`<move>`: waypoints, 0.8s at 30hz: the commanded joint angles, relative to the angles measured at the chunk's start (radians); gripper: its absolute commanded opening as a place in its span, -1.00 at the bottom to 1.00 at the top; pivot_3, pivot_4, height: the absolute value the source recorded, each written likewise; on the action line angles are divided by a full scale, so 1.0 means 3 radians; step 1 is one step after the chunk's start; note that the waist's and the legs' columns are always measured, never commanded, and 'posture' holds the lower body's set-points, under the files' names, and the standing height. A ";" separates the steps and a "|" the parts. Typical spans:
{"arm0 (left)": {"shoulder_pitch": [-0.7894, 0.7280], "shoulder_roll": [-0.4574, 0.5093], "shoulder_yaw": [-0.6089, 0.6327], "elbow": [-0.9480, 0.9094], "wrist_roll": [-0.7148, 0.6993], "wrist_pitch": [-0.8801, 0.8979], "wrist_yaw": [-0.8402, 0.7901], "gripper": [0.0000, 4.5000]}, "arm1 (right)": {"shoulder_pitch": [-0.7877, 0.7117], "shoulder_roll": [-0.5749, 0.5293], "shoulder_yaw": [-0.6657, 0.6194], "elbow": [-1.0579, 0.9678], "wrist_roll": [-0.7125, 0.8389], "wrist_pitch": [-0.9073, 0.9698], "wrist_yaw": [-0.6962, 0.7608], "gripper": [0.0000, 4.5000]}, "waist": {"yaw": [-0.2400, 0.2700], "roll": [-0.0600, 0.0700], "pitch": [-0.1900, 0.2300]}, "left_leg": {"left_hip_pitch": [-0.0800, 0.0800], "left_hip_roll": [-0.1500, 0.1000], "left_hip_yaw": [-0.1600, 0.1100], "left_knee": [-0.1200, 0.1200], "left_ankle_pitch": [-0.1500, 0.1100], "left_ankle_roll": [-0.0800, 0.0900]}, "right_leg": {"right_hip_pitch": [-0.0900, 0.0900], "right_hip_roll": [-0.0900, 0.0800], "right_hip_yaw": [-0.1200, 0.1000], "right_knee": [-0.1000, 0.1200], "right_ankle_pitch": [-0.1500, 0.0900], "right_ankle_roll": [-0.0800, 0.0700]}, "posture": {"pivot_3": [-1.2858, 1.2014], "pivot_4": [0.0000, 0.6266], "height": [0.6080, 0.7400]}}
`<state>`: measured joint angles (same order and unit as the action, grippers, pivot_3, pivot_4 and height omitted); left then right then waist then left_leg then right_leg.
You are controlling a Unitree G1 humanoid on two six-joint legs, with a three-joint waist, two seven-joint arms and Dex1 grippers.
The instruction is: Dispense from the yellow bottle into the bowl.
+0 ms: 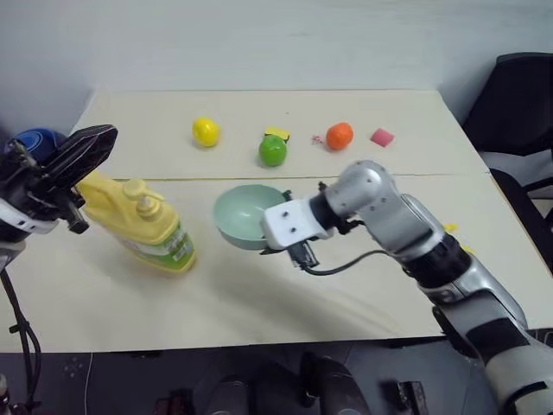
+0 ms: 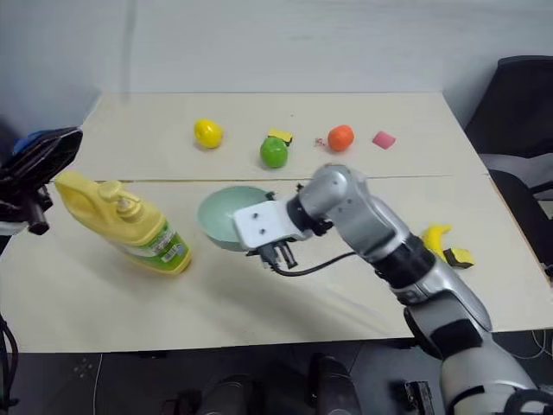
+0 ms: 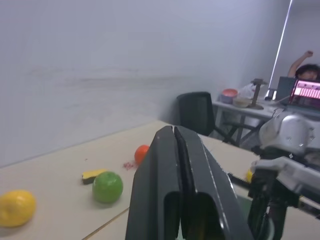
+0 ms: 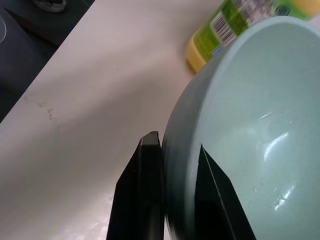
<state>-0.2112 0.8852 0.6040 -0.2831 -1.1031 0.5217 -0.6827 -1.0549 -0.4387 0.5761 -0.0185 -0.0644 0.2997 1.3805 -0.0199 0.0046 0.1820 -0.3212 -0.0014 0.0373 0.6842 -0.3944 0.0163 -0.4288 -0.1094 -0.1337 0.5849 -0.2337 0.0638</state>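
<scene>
Bowl [image 4: 250,130] is pinched at its rim by our R gripper [image 4: 177,165], one finger inside, one outside, tilted up off the table [image 1: 259,294] near mid-table. Yellow bottle [image 1: 143,226] leans toward the table's left edge, close beside the bowl. Our L gripper [image 3: 175,165] has fingers pressed together w/ nothing between, raised by that left edge.
</scene>
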 commanded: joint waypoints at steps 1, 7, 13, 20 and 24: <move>-0.0028 0.0033 -0.0049 0.0039 0.0223 -0.0051 -0.0087 -1.00 | -0.0228 0.0145 0.0011 0.0089 -0.0079 0.0005 -0.0056 -0.99 | -0.0027 -0.0002 -0.0001 | 0.0000 0.0001 0.0000 0.0000 0.0000 0.0000 | 0.0000 0.0000 0.0000 0.0000 0.0000 0.0000 | 0.03 -0.52 1.00; -0.0115 -0.0056 -0.0272 0.0029 0.0346 0.0052 -0.0048 -1.00 | -0.0526 0.0389 0.0086 0.0280 -0.0159 0.0116 -0.0040 -0.99 | -0.0033 -0.0003 -0.0001 | 0.0001 0.0002 -0.0001 0.0000 0.0002 -0.0004 | 0.0000 0.0000 0.0001 0.0000 0.0000 0.0000 | 0.03 -0.52 1.00; -0.0060 -0.0046 -0.0412 0.0053 0.0544 0.0144 -0.0048 -1.00 | -0.0634 0.0495 0.0126 0.0318 -0.0160 0.0199 0.0018 -0.99 | -0.0034 -0.0003 -0.0002 | 0.0001 0.0003 -0.0001 0.0000 0.0002 -0.0005 | 0.0001 0.0000 0.0001 0.0000 0.0000 0.0000 | 0.03 -0.52 1.00; 0.0029 -0.0082 -0.0506 0.0071 0.0678 0.0250 -0.0009 -1.00 | -0.0608 0.0603 0.0159 0.0331 -0.0154 0.0238 0.0018 -0.99 | -0.0034 -0.0003 -0.0002 | 0.0005 0.0003 -0.0001 0.0000 0.0003 -0.0007 | 0.0002 -0.0002 0.0002 0.0004 0.0000 0.0000 | 0.03 -0.52 1.00; 0.0140 -0.0065 -0.0619 0.0059 0.0779 0.0331 0.0014 -1.00 | -0.0624 0.0663 0.0167 0.0399 -0.0180 0.0232 -0.0011 -0.99 | -0.0035 -0.0002 -0.0002 | 0.0007 0.0003 -0.0001 0.0000 0.0003 -0.0008 | 0.0003 -0.0002 0.0003 0.0006 0.0000 0.0000 | 0.03 -0.52 1.00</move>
<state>-0.2163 0.8661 0.4748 -0.2761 -0.9189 0.5667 -0.6839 -1.2138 -0.2525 0.6286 0.1126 -0.1169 0.3727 1.3829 -0.0304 0.0040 0.1814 -0.3190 -0.0006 0.0371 0.6841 -0.3935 0.0140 -0.4280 -0.1102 -0.1326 0.5868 -0.2337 0.0638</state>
